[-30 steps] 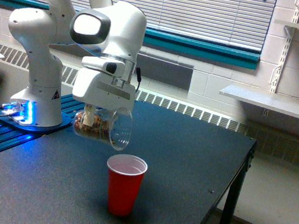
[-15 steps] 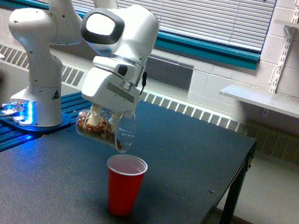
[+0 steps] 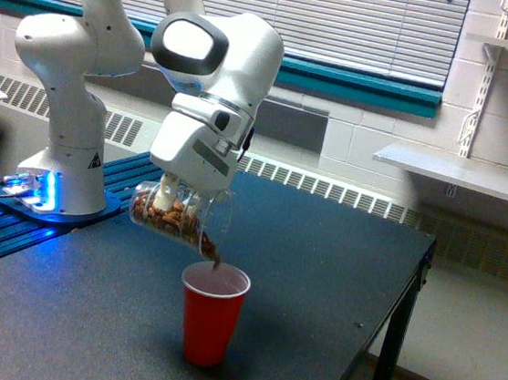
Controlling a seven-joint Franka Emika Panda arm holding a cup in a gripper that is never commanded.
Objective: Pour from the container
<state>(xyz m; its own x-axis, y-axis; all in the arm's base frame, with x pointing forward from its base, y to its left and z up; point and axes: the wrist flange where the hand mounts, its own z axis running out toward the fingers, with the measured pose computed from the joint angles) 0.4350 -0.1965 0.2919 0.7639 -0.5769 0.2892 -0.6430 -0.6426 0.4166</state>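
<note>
Container (image 3: 177, 218): lying nearly on its side, long axis sloping down toward the exterior view's right, lip hanging just above the red cup (image 3: 211, 314). Gripper (image 3: 172, 201) is clamping it. Nuts (image 3: 213, 251) are spilling cupward.

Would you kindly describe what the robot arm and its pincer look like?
The arm is glossy white with rounded, bulbous joints and a dark oval cap on the wrist. Its base carries a small triangular sticker and glows blue. The pincer has a boxy white body with pale fingers.
</note>
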